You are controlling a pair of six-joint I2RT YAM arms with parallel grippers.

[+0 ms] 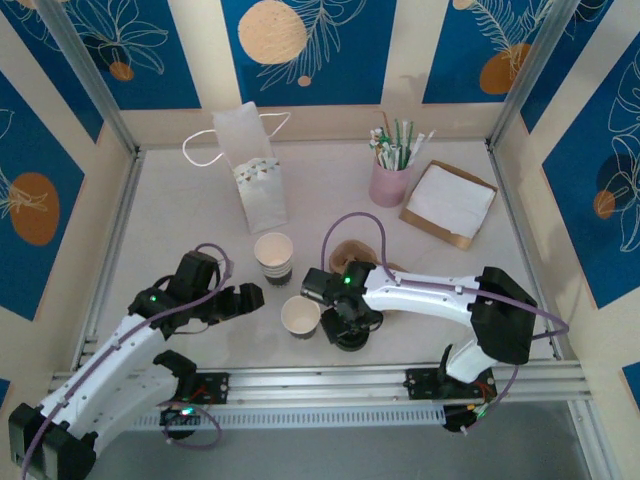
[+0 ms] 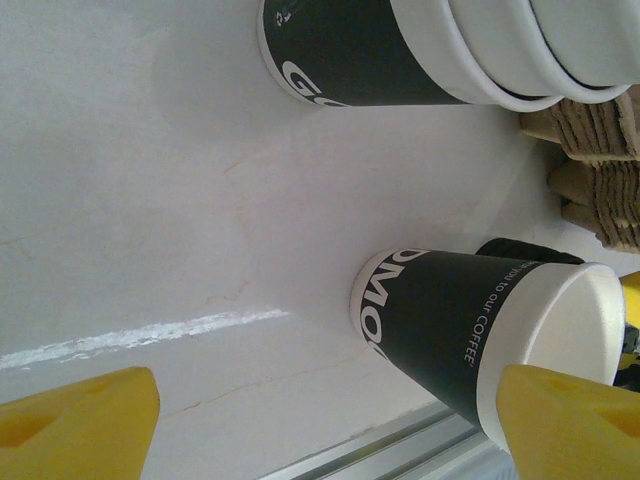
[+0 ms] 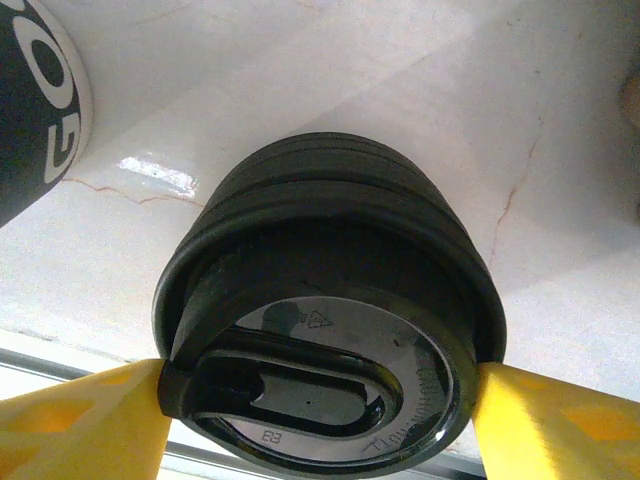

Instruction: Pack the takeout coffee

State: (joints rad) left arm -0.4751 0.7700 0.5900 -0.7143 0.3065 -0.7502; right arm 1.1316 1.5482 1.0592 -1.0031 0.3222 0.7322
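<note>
Left wrist: black-banded takeout coffee (image 2: 470, 340), left end effector (image 2: 325, 425) agape (right end effector (image 3: 320, 420) tight on lid (image 3: 320, 240))

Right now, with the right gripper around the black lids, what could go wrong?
1. The right gripper straddles a stack of lids; it may lift several nested lids, or tip the stack.
2. The near cup stands close beside that stack; a sideways move could knock it over.
3. The open left gripper has one finger close to this cup and might nudge it.
</note>
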